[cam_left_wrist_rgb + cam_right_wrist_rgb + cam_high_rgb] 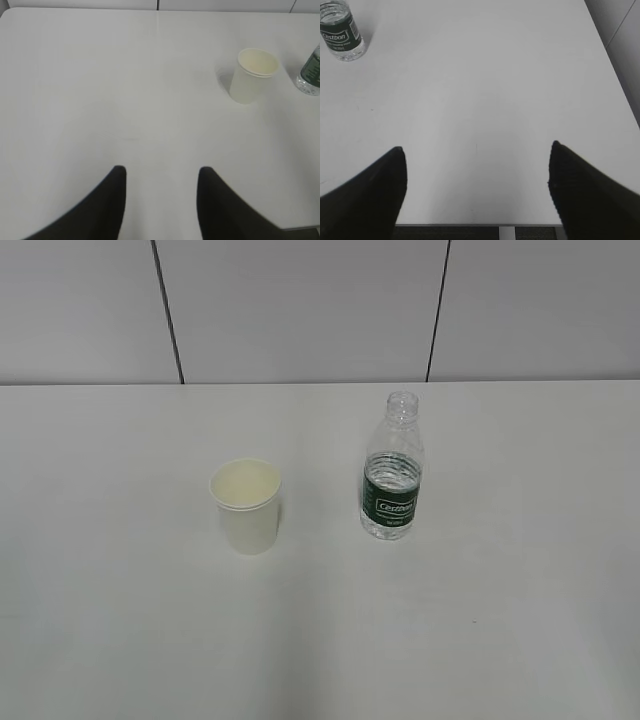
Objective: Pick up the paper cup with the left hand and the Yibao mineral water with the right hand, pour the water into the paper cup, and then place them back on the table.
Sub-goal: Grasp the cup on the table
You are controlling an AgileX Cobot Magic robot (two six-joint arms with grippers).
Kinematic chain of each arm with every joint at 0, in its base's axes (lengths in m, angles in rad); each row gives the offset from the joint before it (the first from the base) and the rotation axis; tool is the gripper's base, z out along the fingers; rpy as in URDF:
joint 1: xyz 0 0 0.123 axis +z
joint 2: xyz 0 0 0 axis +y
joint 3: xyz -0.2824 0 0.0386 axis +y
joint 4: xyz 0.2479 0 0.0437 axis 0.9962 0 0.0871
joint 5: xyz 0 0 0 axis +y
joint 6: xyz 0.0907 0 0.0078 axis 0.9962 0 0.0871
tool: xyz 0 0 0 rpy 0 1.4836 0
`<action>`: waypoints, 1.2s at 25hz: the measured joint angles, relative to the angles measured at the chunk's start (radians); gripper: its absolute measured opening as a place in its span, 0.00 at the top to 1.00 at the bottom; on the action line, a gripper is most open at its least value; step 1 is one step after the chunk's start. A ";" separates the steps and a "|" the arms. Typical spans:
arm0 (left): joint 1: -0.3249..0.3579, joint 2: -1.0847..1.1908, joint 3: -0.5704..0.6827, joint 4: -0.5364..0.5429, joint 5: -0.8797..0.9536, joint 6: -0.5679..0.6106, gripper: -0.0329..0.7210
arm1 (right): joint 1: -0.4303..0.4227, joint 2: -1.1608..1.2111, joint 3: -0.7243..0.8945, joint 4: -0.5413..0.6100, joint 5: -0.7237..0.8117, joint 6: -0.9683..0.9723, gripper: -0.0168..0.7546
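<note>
Exterior view shows the small cream paper cup [245, 505] and clear green-label water bottle [392, 470] standing apart on the white worktop [120, 620]. My left claw [160, 172] and right claw [476, 150] hang apart, empty. Picking up, pouring and putting back are all left.

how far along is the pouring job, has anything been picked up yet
Nothing looks done yet. The cup and the uncapped bottle both stand upright on the table, apart from each other. Nothing is in hand: the left gripper and right gripper are open and empty, well short of either. Still left: grasp both, pour, set them back down.
</note>
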 joint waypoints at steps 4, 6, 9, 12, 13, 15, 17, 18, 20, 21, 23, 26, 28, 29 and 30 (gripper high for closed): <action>0.000 0.000 0.000 0.000 0.000 0.000 0.51 | 0.000 0.000 0.000 0.000 0.000 0.000 0.14; 0.000 0.000 0.000 0.000 0.000 0.000 0.51 | 0.000 0.000 0.000 0.000 0.002 0.000 0.14; 0.000 0.000 0.000 0.000 0.000 0.000 0.51 | 0.000 0.000 0.000 0.000 0.002 0.000 0.14; 0.000 0.000 0.000 0.000 0.000 0.000 0.51 | 0.000 0.000 0.000 0.000 0.002 0.000 0.15; 0.000 0.000 0.000 0.000 0.000 0.000 0.51 | 0.000 0.000 0.000 0.000 0.002 0.000 0.15; 0.000 0.000 0.000 0.000 0.000 0.000 0.51 | 0.000 0.000 0.000 0.000 0.002 0.000 0.18; 0.000 0.000 0.000 0.000 0.000 0.000 0.51 | 0.000 0.000 0.000 0.000 0.002 0.000 0.20; 0.000 0.000 0.000 0.000 0.000 0.000 0.51 | 0.000 0.000 0.000 0.000 0.002 0.000 0.22; 0.000 0.000 0.000 0.000 0.000 0.000 0.51 | 0.000 0.000 0.000 0.000 0.002 0.000 0.23; 0.000 0.000 0.000 0.000 0.000 0.000 0.51 | 0.000 0.000 0.000 0.000 0.002 0.000 0.23; 0.000 0.000 0.000 0.000 0.000 0.000 0.51 | 0.000 0.000 0.000 0.000 0.002 0.000 0.24; 0.000 0.000 0.000 0.000 0.000 0.000 0.51 | 0.000 0.000 0.000 0.000 0.002 0.000 0.24; 0.000 0.000 0.000 0.000 0.000 0.000 0.51 | 0.000 0.000 0.000 0.000 0.002 0.000 0.24; 0.000 0.000 0.000 0.000 0.000 0.000 0.51 | 0.000 0.000 0.000 0.000 0.002 0.000 0.24; 0.000 0.000 0.000 0.000 0.000 0.000 0.51 | 0.000 0.000 0.000 0.000 0.002 0.000 0.24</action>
